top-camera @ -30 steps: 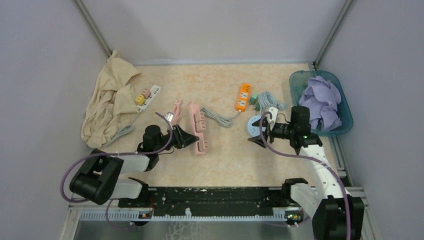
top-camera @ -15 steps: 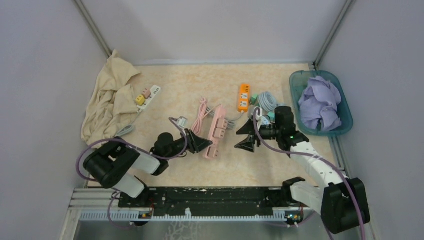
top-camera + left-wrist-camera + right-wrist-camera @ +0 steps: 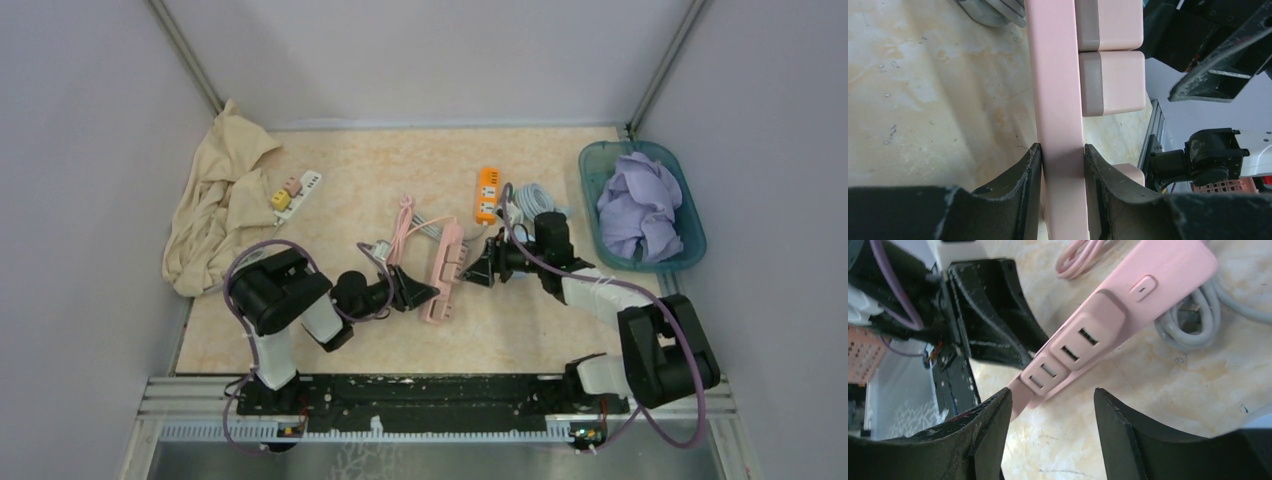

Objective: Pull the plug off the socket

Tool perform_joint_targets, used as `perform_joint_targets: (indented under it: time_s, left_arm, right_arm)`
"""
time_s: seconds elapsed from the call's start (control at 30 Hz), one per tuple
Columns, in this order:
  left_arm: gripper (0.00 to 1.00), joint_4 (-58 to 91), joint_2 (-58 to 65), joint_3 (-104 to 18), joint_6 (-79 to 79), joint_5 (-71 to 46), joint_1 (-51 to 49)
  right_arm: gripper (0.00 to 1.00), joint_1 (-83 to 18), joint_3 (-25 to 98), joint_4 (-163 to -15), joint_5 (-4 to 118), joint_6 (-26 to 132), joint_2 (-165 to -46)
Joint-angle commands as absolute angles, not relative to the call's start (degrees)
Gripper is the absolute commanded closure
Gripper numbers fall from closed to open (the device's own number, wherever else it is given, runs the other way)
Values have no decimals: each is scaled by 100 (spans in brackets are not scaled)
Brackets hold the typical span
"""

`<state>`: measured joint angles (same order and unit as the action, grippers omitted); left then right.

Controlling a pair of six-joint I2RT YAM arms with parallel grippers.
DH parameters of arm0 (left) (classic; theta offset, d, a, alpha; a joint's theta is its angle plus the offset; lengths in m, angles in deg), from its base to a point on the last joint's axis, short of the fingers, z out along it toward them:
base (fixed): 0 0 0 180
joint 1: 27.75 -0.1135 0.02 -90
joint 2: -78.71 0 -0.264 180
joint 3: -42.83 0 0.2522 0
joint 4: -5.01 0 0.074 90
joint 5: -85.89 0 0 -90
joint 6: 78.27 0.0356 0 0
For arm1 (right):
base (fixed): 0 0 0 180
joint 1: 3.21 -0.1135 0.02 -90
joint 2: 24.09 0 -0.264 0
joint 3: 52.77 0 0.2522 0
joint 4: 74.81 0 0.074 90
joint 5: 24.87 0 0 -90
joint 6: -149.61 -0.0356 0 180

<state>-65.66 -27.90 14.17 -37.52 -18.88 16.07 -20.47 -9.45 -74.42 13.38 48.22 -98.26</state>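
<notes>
left gripper [image 3: 424,295]: clamped on the near end of the pink strip [image 3: 447,262] | strip: held on its side, mid-field | plugs [image 3: 1112,82]: three, seated in the strip, two side by side just beyond the left fingers, one on the near side of them | right gripper [image 3: 480,268]: jaws apart, holding nothing, just beside the plugs

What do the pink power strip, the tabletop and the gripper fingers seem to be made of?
The pink power strip: smooth moulded plastic, satin sheen, rounded edges. The tabletop: beige veined pattern, marble-look laminate or stone; cannot tell which. The gripper fingers: black hard plastic, probably printed, with rough, scuffed edges.
</notes>
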Motion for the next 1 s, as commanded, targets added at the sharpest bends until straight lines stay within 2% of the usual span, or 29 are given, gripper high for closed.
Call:
perform_joint_targets:
  time_s: [0.0,0.13,0.27,0.57,0.7,0.77,0.87,0.97]
  left_arm:
    - [100,-7488,-2844,1182,-3864,-1803,1819]
    - [100,-7083,-2846,1010,-3756,-1643,2060]
    - [100,-7009,-2963,915,-3743,-1481,2253]
    - [100,-6423,-2868,692,-3652,-1111,2493]
    - [98,-5953,-2639,603,-3479,-924,2597]
    - [92,-5781,-2520,590,-3410,-859,2640]
    - [75,-5630,-2380,595,-3397,-780,2658]
    - [58,-5595,-2265,626,-3374,-795,2658]
  right_arm:
    - [39,-2153,-1032,-6469,1916,3596,-9935]
    - [40,-2219,-996,-6484,2736,3176,-10048]
    - [42,-2306,-885,-6481,2662,3038,-10143]
    - [45,-2756,-697,-7069,3096,3697,-10175]
    - [50,-2868,-461,-7495,3433,4010,-10322]
    - [58,-2870,-393,-7607,3576,4137,-10307]
    - [72,-2876,-372,-7618,3565,4270,-10237]
    - [77,-2879,-299,-7694,3489,4439,-10203]
